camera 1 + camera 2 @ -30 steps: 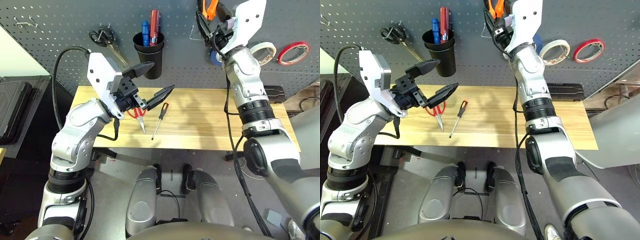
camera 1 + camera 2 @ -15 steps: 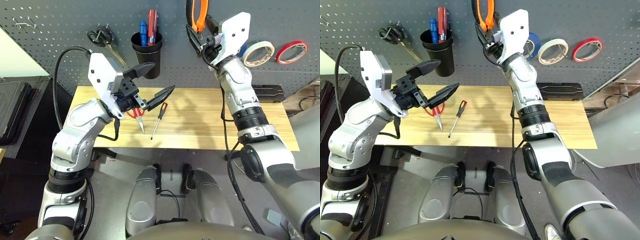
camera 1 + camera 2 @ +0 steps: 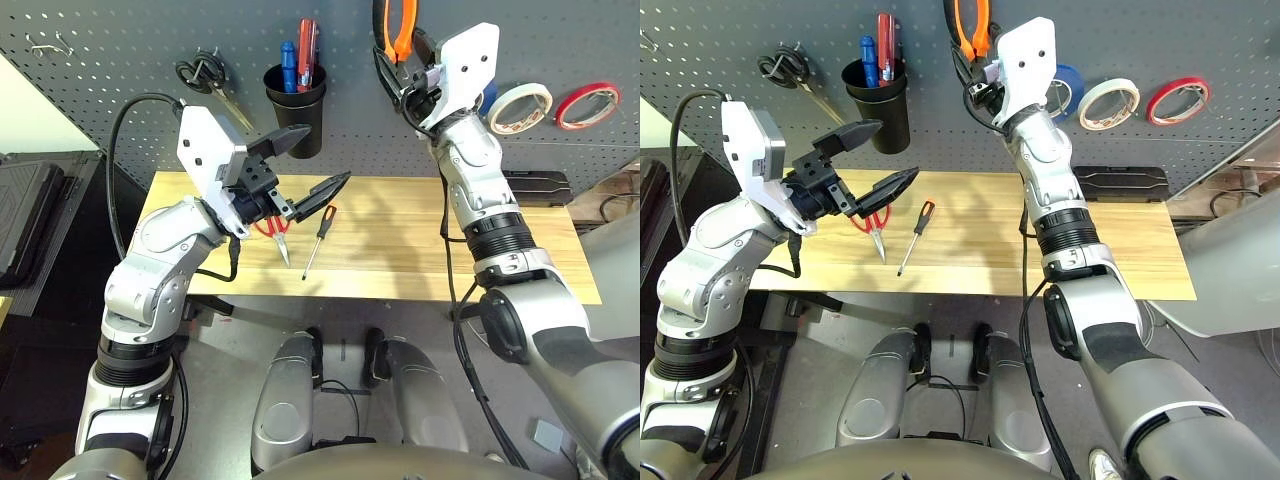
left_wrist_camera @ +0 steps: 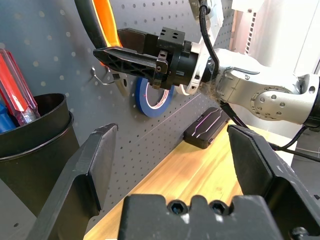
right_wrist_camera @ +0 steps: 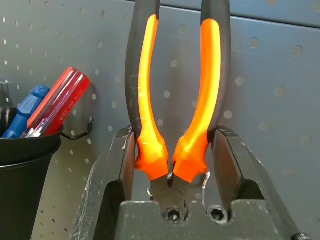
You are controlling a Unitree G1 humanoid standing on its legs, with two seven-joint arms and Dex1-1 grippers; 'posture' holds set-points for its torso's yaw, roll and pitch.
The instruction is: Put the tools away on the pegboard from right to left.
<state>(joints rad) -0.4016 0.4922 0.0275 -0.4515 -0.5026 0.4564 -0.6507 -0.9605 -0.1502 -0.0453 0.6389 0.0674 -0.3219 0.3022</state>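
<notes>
My right tool (image 5: 172, 165) is closed on the pliers (image 3: 396, 28), gripping them at the bottom of the two orange-and-black handles, which rise between the fingers. It holds them up against the pegboard (image 3: 120, 60), at about 1 o'clock from the middle of the table (image 3: 400, 240). Compared with one second ago, this arm has moved toward 9 o'clock along the board: then the pliers were already well to the left of and above the white tape roll (image 3: 517, 106), now they are farther left, between the black cup (image 3: 297, 110) and the blue tape roll (image 4: 154, 95). In the last half second I see almost no change.

My left tool (image 3: 302, 172) is open wide, with nothing between its fingers, and it hovers above the 9 o'clock part of the table. It has not moved since the earlier frames.

The white tape roll hangs on the pegboard at about 2 o'clock, with the red tape roll (image 3: 585, 103) beside it toward 3 o'clock. The blue tape roll is half hidden behind my right arm.

The red-handled scissors (image 3: 272, 232) and the slim screwdriver (image 3: 318, 240) lie on the table under and just beside the left tool, in the same places as before. The black-handled scissors (image 3: 212, 82) hang at about 10 o'clock on the board, near the cup, which holds a blue (image 3: 289, 64) and a red screwdriver (image 3: 308, 55). A black case (image 3: 540, 186) lies at the back of the table near the right arm.
</notes>
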